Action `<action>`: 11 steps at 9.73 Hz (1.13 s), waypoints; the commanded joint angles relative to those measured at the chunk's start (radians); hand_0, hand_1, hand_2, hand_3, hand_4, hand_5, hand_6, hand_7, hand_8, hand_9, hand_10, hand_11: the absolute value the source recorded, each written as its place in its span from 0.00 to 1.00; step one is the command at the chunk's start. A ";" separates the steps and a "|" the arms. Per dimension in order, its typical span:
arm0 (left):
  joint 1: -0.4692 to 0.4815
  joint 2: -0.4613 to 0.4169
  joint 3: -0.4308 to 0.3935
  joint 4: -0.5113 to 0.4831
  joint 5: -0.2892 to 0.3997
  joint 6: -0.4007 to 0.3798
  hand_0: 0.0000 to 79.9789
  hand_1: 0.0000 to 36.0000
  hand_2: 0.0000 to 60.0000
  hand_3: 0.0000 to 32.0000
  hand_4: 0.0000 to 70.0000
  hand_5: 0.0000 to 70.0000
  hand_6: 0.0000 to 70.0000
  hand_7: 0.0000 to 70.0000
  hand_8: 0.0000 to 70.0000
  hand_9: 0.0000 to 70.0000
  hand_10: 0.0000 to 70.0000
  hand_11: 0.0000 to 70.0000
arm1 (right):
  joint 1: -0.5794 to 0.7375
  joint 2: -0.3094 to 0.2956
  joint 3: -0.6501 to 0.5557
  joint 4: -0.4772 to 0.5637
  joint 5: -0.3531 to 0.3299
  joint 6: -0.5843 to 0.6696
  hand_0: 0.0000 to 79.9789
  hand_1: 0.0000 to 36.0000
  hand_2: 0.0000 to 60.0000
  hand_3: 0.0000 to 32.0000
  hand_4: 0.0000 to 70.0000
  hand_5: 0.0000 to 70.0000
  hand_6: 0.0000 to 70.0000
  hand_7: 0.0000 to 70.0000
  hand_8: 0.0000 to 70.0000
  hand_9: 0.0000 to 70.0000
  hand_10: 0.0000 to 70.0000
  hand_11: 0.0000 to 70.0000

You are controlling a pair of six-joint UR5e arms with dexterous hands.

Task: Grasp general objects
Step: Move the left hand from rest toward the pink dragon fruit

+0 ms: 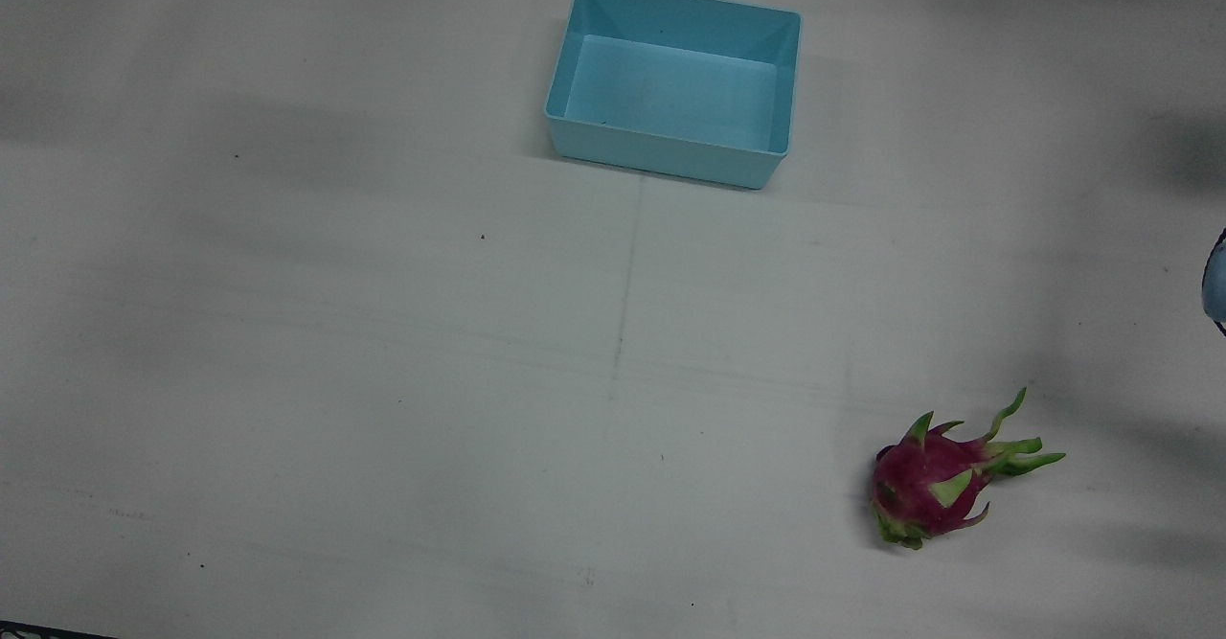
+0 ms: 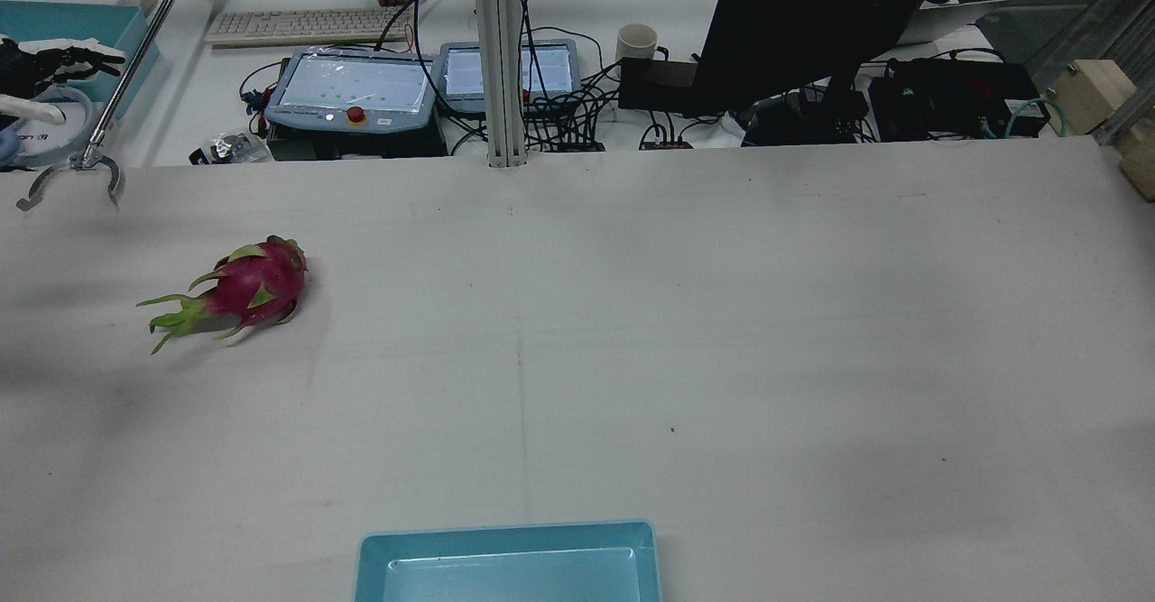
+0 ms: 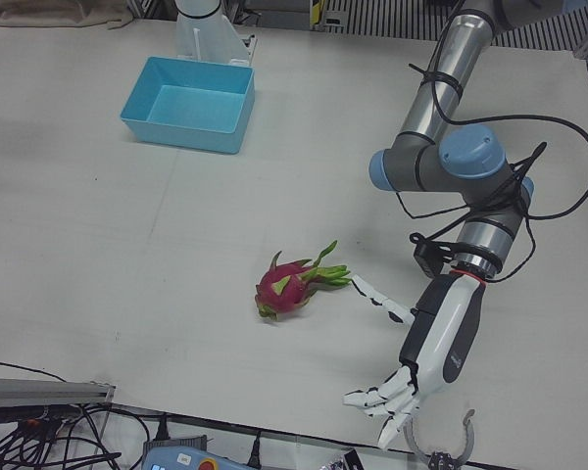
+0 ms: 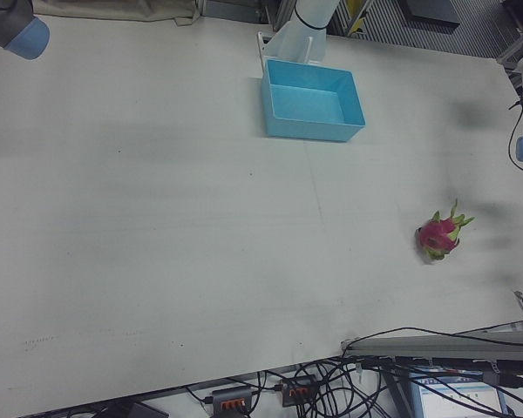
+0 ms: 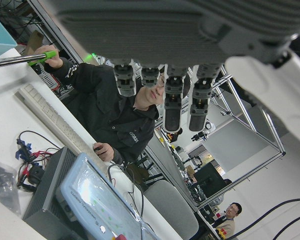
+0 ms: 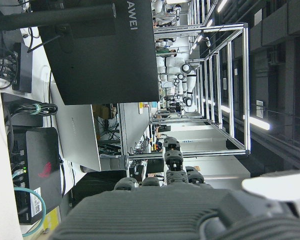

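Observation:
A pink dragon fruit (image 1: 924,486) with green scales lies on its side on the white table, also seen in the rear view (image 2: 253,286), the left-front view (image 3: 284,287) and the right-front view (image 4: 438,235). My left hand (image 3: 436,338) hangs open over the table's operator-side edge, fingers (image 3: 387,401) spread, a short way from the fruit's leafy end and not touching it. Its fingers also show in the left hand view (image 5: 172,100). My right hand (image 6: 172,165) shows only in its own view, empty, fingers extended, off the table.
An empty light-blue bin (image 1: 670,165) stands at the robot's side of the table, mid-width. A person's metal reacher claw (image 2: 72,169) hovers at the table edge near my left hand. Monitors, cables and a keyboard lie beyond that edge.

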 commanded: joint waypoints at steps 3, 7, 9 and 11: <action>0.007 0.130 -0.367 0.208 0.005 0.300 0.62 0.20 0.00 0.00 0.31 0.27 0.24 0.44 0.10 0.07 0.05 0.09 | 0.000 0.000 0.001 0.000 0.001 -0.001 0.00 0.00 0.00 0.00 0.00 0.00 0.00 0.00 0.00 0.00 0.00 0.00; 0.089 0.128 -0.459 0.301 0.027 0.536 0.63 0.46 0.04 0.03 0.00 0.09 0.00 0.19 0.01 0.02 0.01 0.03 | 0.000 0.000 -0.001 0.000 -0.001 0.001 0.00 0.00 0.00 0.00 0.00 0.00 0.00 0.00 0.00 0.00 0.00 0.00; 0.227 0.116 -0.523 0.402 0.015 0.693 0.66 0.63 0.13 0.91 0.00 0.01 0.00 0.10 0.00 0.00 0.00 0.01 | 0.000 0.000 -0.001 0.000 -0.001 0.001 0.00 0.00 0.00 0.00 0.00 0.00 0.00 0.00 0.00 0.00 0.00 0.00; 0.321 0.113 -0.527 0.425 -0.059 0.755 0.67 0.65 0.14 1.00 0.00 0.00 0.00 0.11 0.00 0.00 0.00 0.00 | 0.000 0.000 -0.002 0.000 -0.001 0.001 0.00 0.00 0.00 0.00 0.00 0.00 0.00 0.00 0.00 0.00 0.00 0.00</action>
